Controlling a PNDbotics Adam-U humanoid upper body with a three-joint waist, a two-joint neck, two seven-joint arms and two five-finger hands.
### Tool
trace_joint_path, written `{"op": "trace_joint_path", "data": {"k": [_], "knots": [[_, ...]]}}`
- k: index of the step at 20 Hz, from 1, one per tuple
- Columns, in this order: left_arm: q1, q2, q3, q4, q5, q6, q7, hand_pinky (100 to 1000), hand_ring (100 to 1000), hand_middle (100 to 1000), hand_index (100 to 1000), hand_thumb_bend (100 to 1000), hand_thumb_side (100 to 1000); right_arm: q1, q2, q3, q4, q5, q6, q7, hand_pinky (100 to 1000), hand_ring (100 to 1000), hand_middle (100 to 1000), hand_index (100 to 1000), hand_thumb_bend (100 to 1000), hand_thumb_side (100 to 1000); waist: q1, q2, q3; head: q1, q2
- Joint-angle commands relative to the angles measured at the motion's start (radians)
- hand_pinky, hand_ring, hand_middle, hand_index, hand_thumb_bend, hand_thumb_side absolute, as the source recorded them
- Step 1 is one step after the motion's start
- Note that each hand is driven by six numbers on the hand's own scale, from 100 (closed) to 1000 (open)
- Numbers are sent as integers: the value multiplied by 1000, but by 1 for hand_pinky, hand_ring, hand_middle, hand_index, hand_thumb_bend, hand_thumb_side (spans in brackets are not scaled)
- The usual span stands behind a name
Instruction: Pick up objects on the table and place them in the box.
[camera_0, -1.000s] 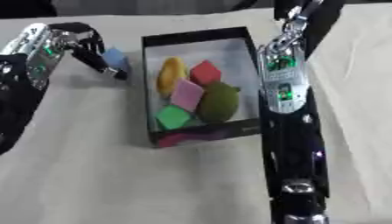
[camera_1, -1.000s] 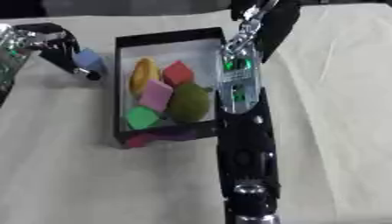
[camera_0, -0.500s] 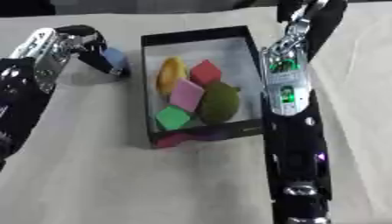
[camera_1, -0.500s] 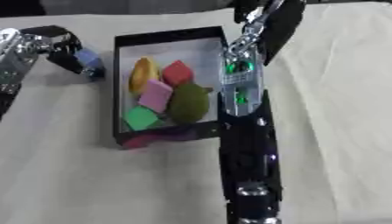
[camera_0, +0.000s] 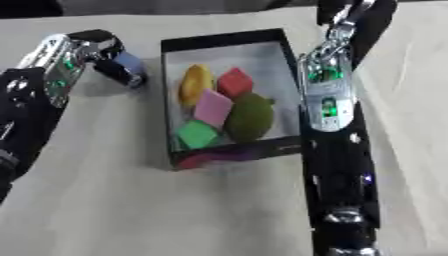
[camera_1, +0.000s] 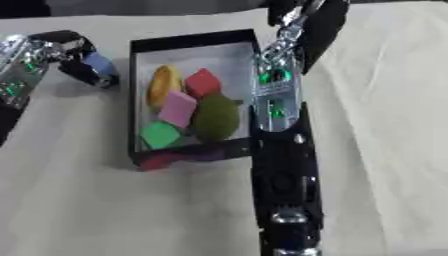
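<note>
My left hand (camera_0: 90, 44) is at the upper left, just left of the box, with its dark fingers curled round a small blue block (camera_0: 129, 62). The black box (camera_0: 223, 40) has a white floor. In it lie a yellow piece (camera_0: 196, 83), a red block (camera_0: 234, 82), a pink block (camera_0: 213, 107), a green block (camera_0: 197, 134) and a dark olive round thing (camera_0: 251, 117). My right arm (camera_0: 328, 105) runs up along the box's right wall. The right hand (camera_0: 352, 14) is a dark shape past the box's far right corner.
A pale cloth covers the table (camera_0: 114, 200). Something red and purple (camera_0: 214, 157) shows at the box's near wall. Bare cloth lies in front of the box and to the right of my right arm.
My left hand with the blue block has edged slightly toward the box's left wall. The right arm has hardly moved.
</note>
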Motion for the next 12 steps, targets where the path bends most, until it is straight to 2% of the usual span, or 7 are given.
{"op": "trace_joint_path", "data": {"k": [1,5,6,12], "knots": [[-20,24,-5,-31,17,8,-17,728,674,566,697,234,328,-13,-7,3,-8,-6,6,-12,833,730,743,819,100,736,3,-9,3,-3,-9],[-13,29,1,-62,54,23,-32,723,671,564,696,156,283,-7,-8,2,-11,-5,7,-13,833,730,743,819,100,735,2,-16,6,-6,-6],[-12,31,5,-73,66,28,-36,720,669,563,696,124,248,-6,-8,1,-11,-4,7,-13,833,730,743,819,100,734,1,-18,7,-8,-5],[-9,55,12,-140,112,56,-51,719,665,555,689,100,185,9,-5,3,-22,1,4,-10,833,730,743,819,100,729,0,-35,15,-17,4]]}}
